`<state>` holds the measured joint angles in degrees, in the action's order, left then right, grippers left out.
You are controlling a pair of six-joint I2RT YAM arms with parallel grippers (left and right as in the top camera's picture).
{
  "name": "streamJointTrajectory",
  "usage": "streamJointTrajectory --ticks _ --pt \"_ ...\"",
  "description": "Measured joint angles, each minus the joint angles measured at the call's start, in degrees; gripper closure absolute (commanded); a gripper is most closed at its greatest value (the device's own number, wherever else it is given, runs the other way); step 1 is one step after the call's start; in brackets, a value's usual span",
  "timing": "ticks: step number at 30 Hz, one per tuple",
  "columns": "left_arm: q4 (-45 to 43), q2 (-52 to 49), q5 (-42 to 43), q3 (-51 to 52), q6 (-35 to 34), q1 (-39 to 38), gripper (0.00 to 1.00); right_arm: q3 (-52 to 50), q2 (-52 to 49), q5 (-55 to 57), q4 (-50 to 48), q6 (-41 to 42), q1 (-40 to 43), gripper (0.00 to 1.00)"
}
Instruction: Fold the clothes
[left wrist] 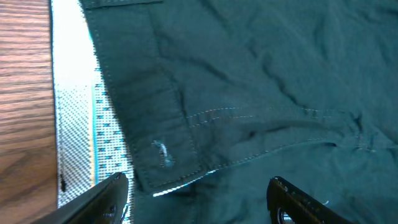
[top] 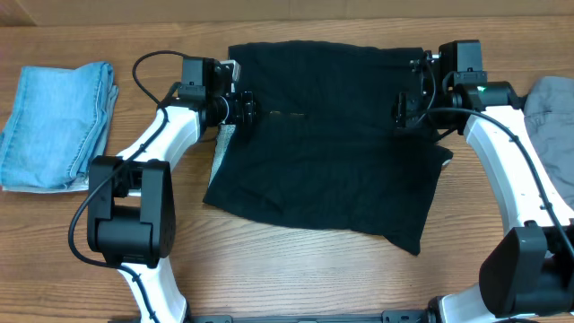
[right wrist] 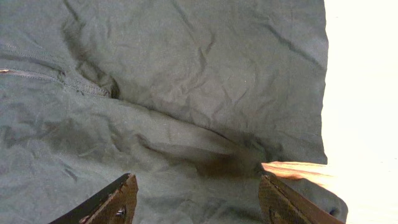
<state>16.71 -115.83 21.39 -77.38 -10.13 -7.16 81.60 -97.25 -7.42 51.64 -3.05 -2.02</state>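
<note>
A black garment [top: 327,144] lies spread in the middle of the table, partly folded, with a white patterned lining [top: 221,148] showing at its left edge. My left gripper [top: 249,109] is open over the garment's left side, above a pocket seam [left wrist: 249,115] and the lining [left wrist: 78,137]; its jaws [left wrist: 199,193] hold nothing. My right gripper [top: 401,111] is open over the garment's right side; its jaws [right wrist: 196,196] are well above the cloth [right wrist: 186,81] and hold nothing.
Folded light blue jeans [top: 56,121] lie at the far left. A grey garment [top: 552,112] lies at the right edge. The wooden table [top: 296,269] shows in front of the black garment.
</note>
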Motion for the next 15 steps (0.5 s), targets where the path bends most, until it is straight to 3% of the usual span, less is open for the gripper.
streamJointTrajectory --ticks 15 --pt "0.5 -1.9 -3.7 0.0 0.0 -2.3 0.28 0.0 0.0 0.1 0.1 0.0 0.0 0.34"
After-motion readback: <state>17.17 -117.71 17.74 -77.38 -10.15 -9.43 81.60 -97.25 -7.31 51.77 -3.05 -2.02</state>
